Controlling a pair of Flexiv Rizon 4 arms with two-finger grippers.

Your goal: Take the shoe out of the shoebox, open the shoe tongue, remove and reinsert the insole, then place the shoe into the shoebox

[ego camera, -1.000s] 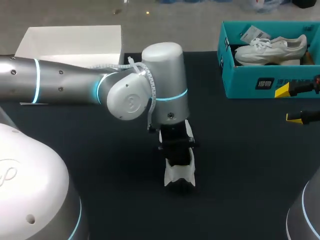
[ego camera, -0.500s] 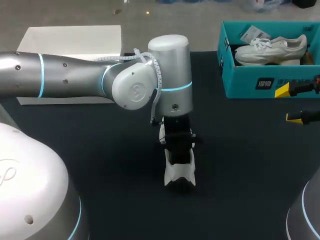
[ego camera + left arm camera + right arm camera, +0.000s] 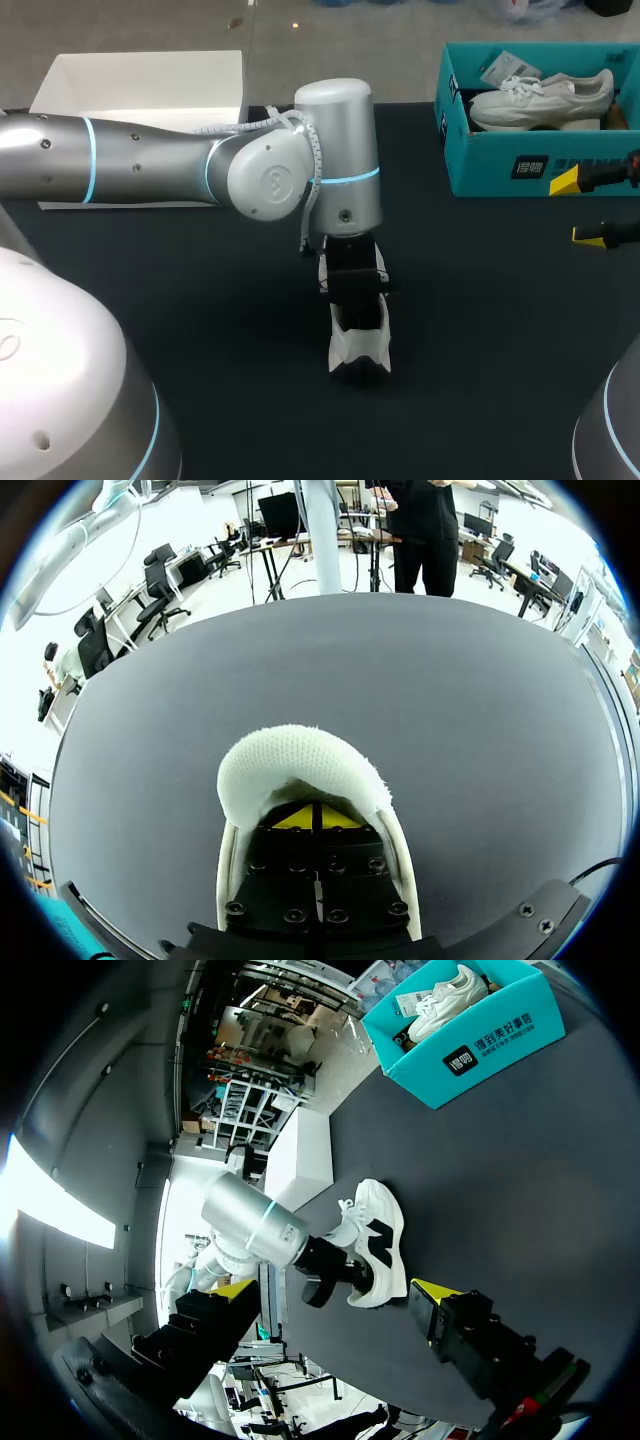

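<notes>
Shoe: white sneaker with black side mark at table centre | left gripper narrow, tips together inside its opening | right gripper wide, empty, beside teal cardboard shoebox holding second white sneaker

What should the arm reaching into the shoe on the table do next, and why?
Probably open the left gripper down in the shoe, then close it on the insole. Its jaws look closed inside the shoe, which stands on the table, out of the shoebox, so pulling out the insole seems next; the insole itself is hidden.
</notes>
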